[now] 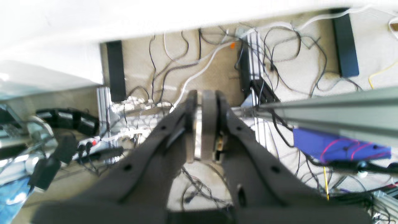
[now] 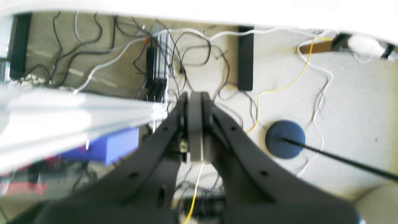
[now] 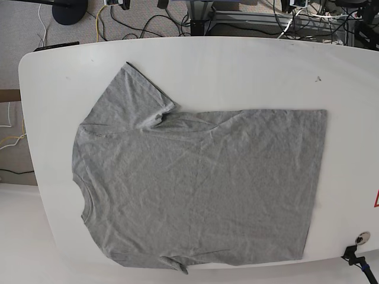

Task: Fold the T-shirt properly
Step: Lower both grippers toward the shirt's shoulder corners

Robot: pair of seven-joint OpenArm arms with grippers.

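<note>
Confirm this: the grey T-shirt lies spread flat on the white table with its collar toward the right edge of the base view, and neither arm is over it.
One thing is wrong. In the base view the T-shirt has its collar toward the left edge, and the straight hem is on the right. The rest holds: it lies spread flat on the white table, with no arm over it.

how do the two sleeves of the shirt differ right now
The far sleeve lies spread flat and fully shown on the table; the near sleeve is tucked away, with only a small bunched edge showing at the shirt's border. Both are heather grey.
</note>
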